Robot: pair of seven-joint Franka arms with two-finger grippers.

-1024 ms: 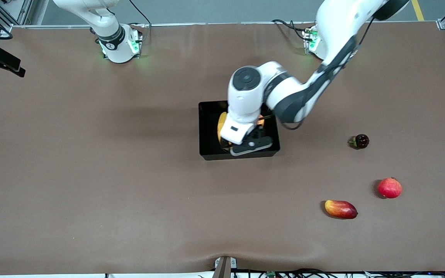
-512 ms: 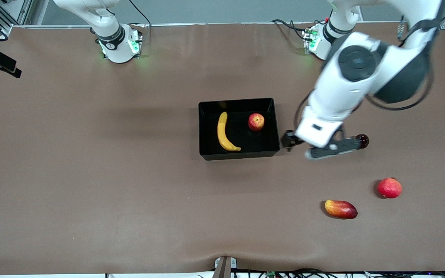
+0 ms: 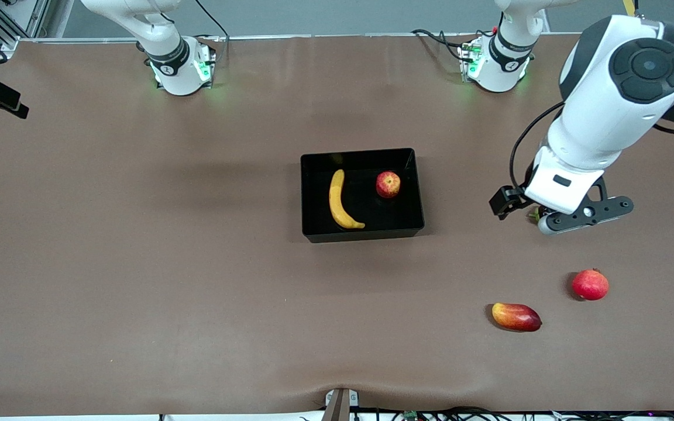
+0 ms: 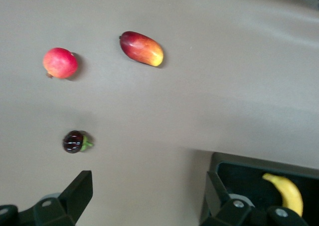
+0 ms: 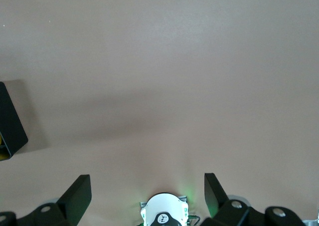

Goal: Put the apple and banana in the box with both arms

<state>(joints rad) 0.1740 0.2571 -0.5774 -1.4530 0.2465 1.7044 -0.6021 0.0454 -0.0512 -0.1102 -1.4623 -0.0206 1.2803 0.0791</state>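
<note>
The black box point(image 3: 363, 235) stands mid-table. The yellow banana point(image 3: 341, 200) and the small red-yellow apple point(image 3: 388, 184) lie in it, apart from each other. My left gripper point(image 3: 577, 217) hangs open and empty over the bare table between the box and the left arm's end, above a small dark fruit. In the left wrist view my left gripper point(image 4: 147, 193) is wide open, with the box's corner point(image 4: 219, 161) and the banana's tip point(image 4: 286, 191) beside one finger. My right gripper point(image 5: 147, 191) is open and empty, high over the table near its own base; it waits.
A small dark fruit with a green stem point(image 4: 74, 141), a larger round red fruit point(image 3: 590, 285) and a red-yellow mango point(image 3: 516, 316) lie toward the left arm's end, the last two nearer the front camera than the box. The right wrist view shows the box's corner point(image 5: 11, 123).
My left arm has risen out of the box and swung toward its own end of the table. The apple and banana stay lying in the box. The right arm has not moved.
</note>
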